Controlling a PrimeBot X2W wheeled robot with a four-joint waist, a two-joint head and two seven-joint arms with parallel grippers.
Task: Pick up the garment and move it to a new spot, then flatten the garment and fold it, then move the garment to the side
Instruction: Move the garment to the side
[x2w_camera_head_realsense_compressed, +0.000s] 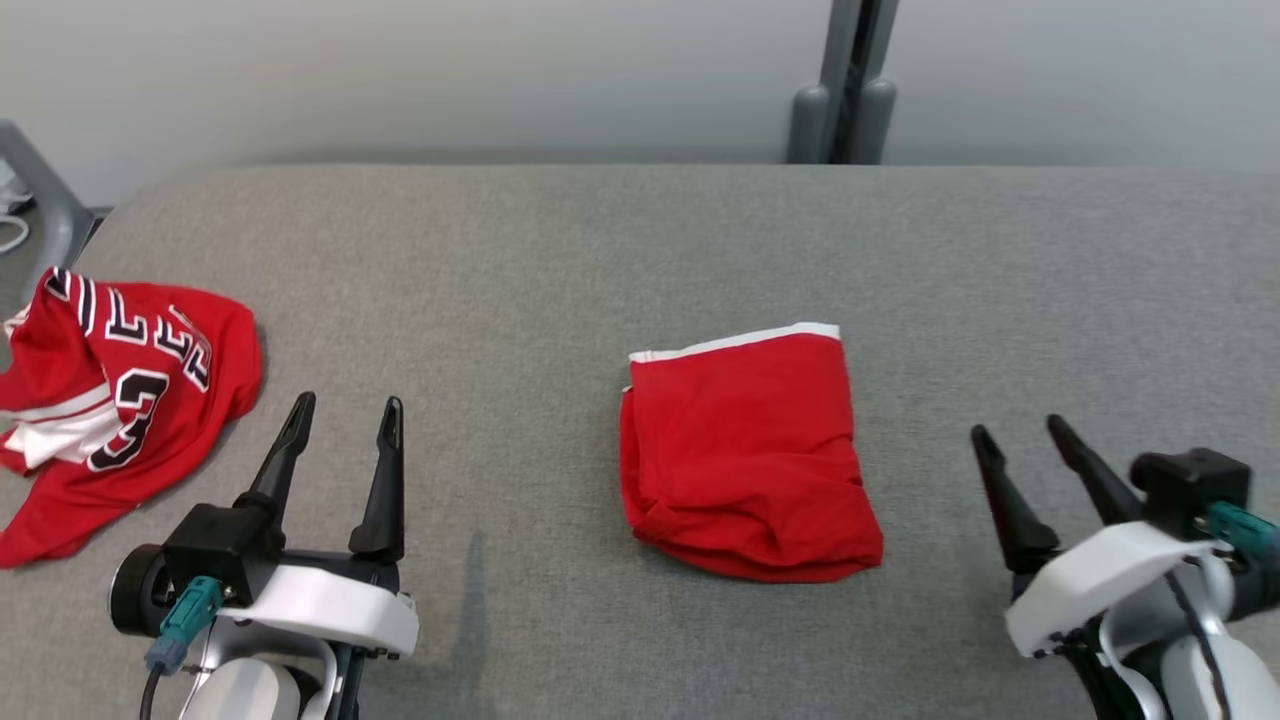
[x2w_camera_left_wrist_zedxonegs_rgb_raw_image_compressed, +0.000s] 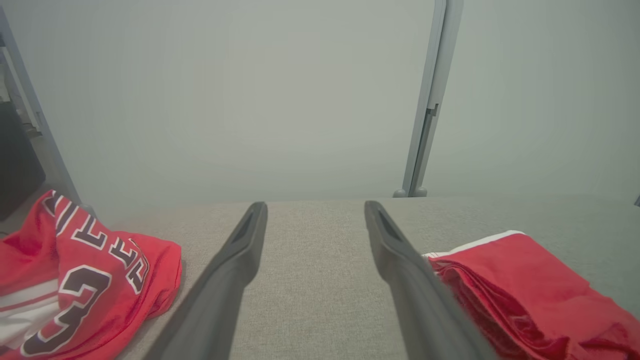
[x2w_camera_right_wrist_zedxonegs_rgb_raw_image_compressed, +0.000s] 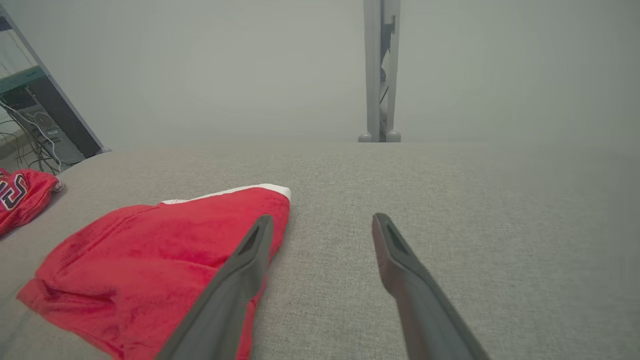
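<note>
A red garment with a white band along its far edge lies folded into a compact rectangle at the middle of the grey padded table. It also appears at the right of the left wrist view and at the left of the right wrist view. My left gripper hovers open to the left of it, nothing between its fingers. On the garment's other side, my right gripper stands open and empty as well.
A crumpled red jersey with white stripes, dark letters and a "3" lies at the table's left edge. A grey post stands behind the far edge. Bare grey surface stretches across the back and right of the table.
</note>
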